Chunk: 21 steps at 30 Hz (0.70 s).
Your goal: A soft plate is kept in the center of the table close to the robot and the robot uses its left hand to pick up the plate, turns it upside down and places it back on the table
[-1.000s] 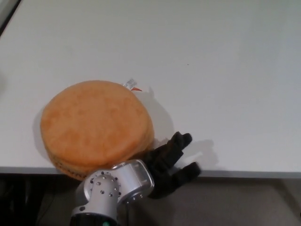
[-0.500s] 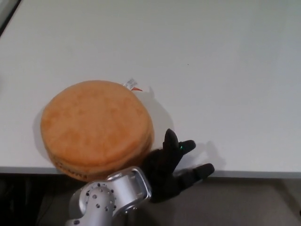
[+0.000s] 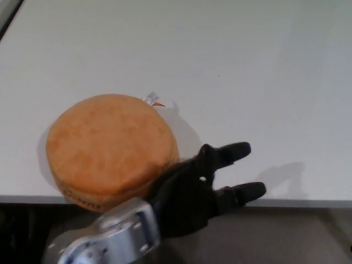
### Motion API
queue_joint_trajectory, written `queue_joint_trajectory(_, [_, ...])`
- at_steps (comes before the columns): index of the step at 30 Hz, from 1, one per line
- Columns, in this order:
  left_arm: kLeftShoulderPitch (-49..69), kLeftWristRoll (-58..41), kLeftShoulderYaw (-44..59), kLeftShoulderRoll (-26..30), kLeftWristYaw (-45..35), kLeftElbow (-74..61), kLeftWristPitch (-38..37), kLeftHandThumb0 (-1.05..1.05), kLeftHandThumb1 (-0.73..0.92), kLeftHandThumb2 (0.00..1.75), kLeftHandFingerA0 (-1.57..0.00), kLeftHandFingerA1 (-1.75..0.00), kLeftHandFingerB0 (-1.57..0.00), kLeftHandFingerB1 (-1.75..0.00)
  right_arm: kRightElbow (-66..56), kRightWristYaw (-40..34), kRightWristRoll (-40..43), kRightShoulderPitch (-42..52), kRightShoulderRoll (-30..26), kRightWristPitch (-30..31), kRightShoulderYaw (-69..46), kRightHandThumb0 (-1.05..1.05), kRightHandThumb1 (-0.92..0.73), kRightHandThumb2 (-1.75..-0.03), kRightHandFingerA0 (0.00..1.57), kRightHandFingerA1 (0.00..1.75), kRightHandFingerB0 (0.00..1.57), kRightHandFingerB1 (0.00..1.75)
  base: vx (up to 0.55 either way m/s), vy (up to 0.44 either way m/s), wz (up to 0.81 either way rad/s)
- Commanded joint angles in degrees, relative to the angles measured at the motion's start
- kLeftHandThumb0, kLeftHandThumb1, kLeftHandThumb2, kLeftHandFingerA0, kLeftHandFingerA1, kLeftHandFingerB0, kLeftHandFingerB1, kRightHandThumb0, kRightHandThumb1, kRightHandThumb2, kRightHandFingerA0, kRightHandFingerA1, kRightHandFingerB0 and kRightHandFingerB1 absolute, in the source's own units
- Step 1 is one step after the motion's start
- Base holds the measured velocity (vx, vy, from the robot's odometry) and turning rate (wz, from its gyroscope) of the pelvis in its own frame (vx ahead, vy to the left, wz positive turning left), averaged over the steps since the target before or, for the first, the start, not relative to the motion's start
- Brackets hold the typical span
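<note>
Head view: the plate (image 3: 111, 147), orange and plush, lies at the near left of the table (image 3: 247, 71), overhanging the near edge. The left hand (image 3: 195, 184) sits just right of it, fingers (image 3: 234, 151) spread, holding nothing. Judged light and pliable; pinch the overhanging rim. Far and right are open for the turn
</note>
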Motion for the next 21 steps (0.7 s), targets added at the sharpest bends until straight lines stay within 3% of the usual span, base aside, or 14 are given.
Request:
queue_joint_trajectory(1, [6.0, -2.3, 0.9, 7.1, -8.0, -10.2, -0.5, -0.89, 0.74, 1.11, -0.20, -0.53, -0.10, -0.40, -0.2, 0.1, 0.1, 0.6, -0.5, 0.9, -0.1, -0.75, -0.91, -0.68, 0.75, 0.46, 0.36, 0.34, 0.00, 0.000, 0.00])
queue_joint_trajectory(2, [6.4, -2.2, 0.9, 7.7, -8.5, -10.7, -0.8, -0.89, 0.74, 1.11, -0.20, -0.53, -0.10, -0.40, -0.4, 0.0, 0.2, 0.7, -0.4, 1.1, 0.0, -0.75, -0.91, -0.68, 0.75, 0.46, 0.36, 0.34, 0.00, 0.000, 0.00])
queue_joint_trajectory(3, [7.5, -0.8, 0.7, 9.5, -9.3, -12.7, -2.0, -0.91, 0.92, 0.73, -0.23, -0.44, -0.14, -0.27, 0.2, 0.2, 0.1, 0.3, -0.5, 0.4, 0.0, -0.75, -0.92, -0.68, 0.74, 0.47, 0.36, 0.35, 0.00, 0.000, 0.00])
queue_joint_trajectory(4, [9.8, 3.5, -0.2, 12.1, -11.2, -15.0, -6.2, -0.90, 0.78, 1.15, -0.20, -0.53, -0.09, -0.38, 0.4, 0.3, 0.1, 0.1, -0.7, 0.4, 0.0, -0.75, -0.91, -0.69, 0.74, 0.47, 0.35, 0.34, 0.00, 0.000, 0.00])
queue_joint_trajectory(5, [11.5, 6.2, -0.7, 13.5, -12.5, -16.0, -9.2, -0.87, 0.75, 1.11, -0.20, -0.53, -0.10, -0.40, 0.4, 0.4, 0.2, 0.0, -0.8, 0.5, -0.1, -0.74, -0.74, -1.10, 0.66, 0.62, 0.26, 0.49, 0.00, 0.000, 0.00])
queue_joint_trajectory(6, [12.5, 7.3, -0.8, 14.2, -13.1, -16.3, -10.9, -0.87, 0.75, 1.11, -0.20, -0.53, -0.10, -0.40, 0.4, 0.5, 0.3, 0.0, -0.9, 0.6, -0.2, -0.74, -0.74, -1.10, 0.66, 0.62, 0.26, 0.49, 0.00, 0.000, 0.00])
queue_joint_trajectory(7, [14.4, 10.0, -0.8, 15.6, -14.8, -16.1, -14.6, -0.89, 0.92, 0.73, -0.23, -0.45, -0.14, -0.27, 0.4, 0.6, 0.4, 0.0, -1.0, 0.5, -0.2, -0.76, -0.91, -0.68, 0.74, 0.47, 0.35, 0.34, 0.00, 0.000, 0.00])
queue_joint_trajectory(8, [16.8, 13.2, -0.5, 16.9, -15.5, -16.1, -18.5, -0.86, 0.76, 1.13, -0.21, -0.53, -0.10, -0.41, 0.6, 0.5, 0.1, 0.0, -1.0, 0.2, -0.1, -0.76, -0.92, -0.69, 0.74, 0.47, 0.35, 0.34, 0.00, 0.000, 0.00])
queue_joint_trajectory(14, [26.4, 21.5, 5.9, 16.9, -18.3, -10.0, -37.8, -0.86, 0.72, 1.10, -0.21, -0.52, -0.10, -0.41, 0.3, 0.1, -0.2, 0.0, -1.0, 0.8, -0.2, -0.78, -0.92, -0.69, 0.74, 0.46, 0.36, 0.34, 0.00, 0.000, 0.00])
queue_joint_trajectory(16, [27.3, 21.7, 7.9, 16.1, -18.8, -8.0, -40.8, -0.87, 0.71, 1.10, -0.22, -0.52, -0.11, -0.41, 0.2, 0.0, -0.2, 0.2, -0.9, 0.6, -0.2, -0.77, -0.92, -0.69, 0.73, 0.46, 0.35, 0.34, 0.00, 0.000, 0.00])
queue_joint_trajectory(17, [28.6, 21.5, 11.3, 15.2, -19.6, -5.8, -44.3, -0.87, 0.71, 1.09, -0.23, -0.52, -0.12, -0.42, 0.4, 0.2, -0.3, 0.4, -1.1, 0.3, -0.3, -0.77, -0.77, -1.11, 0.65, 0.61, 0.28, 0.49, 0.00, 0.000, 0.00])
queue_joint_trajectory(18, [28.9, 21.4, 12.0, 15.0, -19.8, -5.3, -45.1, -0.87, 0.71, 1.09, -0.23, -0.52, -0.12, -0.42, 0.4, 0.3, -0.3, 0.5, -1.1, 0.2, -0.3, -0.77, -0.77, -1.11, 0.65, 0.61, 0.28, 0.49, 0.00, 0.000, 0.00])
queue_joint_trajectory(19, [29.7, 21.5, 13.9, 14.9, -20.0, -4.4, -46.5, -0.89, 0.90, 0.68, -0.31, -0.42, -0.21, -0.28, 0.2, 0.1, -0.1, 0.6, -0.9, 0.4, -0.3, -0.76, -0.92, -0.69, 0.73, 0.47, 0.35, 0.35, 0.00, 0.000, 0.00])
queue_joint_trajectory(21, [30.5, 21.1, 15.7, 14.8, -20.5, -3.8, -47.5, -0.88, 0.90, 0.68, -0.30, -0.41, -0.20, -0.27, 0.1, 0.2, 0.3, 0.7, -0.7, 0.9, -0.4, -0.75, -0.92, -0.69, 0.73, 0.46, 0.35, 0.34, 0.00, 0.000, 0.00])
